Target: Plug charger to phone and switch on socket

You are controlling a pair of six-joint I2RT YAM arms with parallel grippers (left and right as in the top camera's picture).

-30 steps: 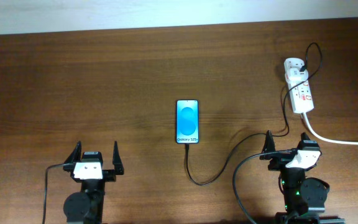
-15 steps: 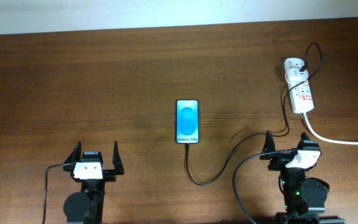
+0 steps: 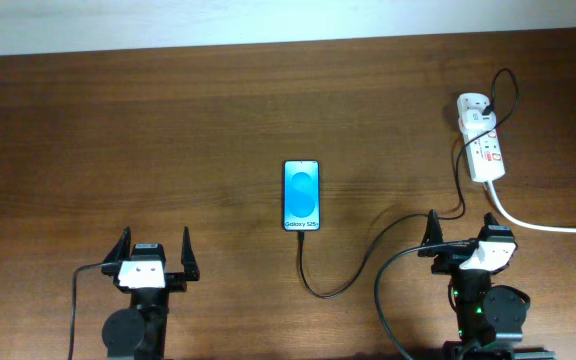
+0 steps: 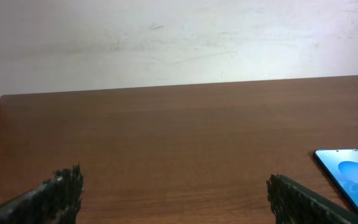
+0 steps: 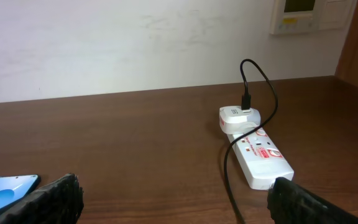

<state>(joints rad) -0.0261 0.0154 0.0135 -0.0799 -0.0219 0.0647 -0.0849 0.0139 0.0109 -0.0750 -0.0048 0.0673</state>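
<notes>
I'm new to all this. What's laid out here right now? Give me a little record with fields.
phone: screen up, lit blue, centre of the overhead view
socket: far right, white lead trailing off the edge
charger: black cable from the socket, free end at the phone's near edge; plugged in or not, cannot tell
left gripper: open, empty
right gripper: open, empty

just one phone (image 3: 302, 195) counted, one socket (image 3: 483, 150), one charger (image 3: 301, 255), one white adapter (image 5: 236, 118), one thick white lead (image 3: 538, 225), two grippers tallied, left gripper (image 3: 156, 236) and right gripper (image 3: 460, 220), one table (image 3: 118, 120)
</notes>
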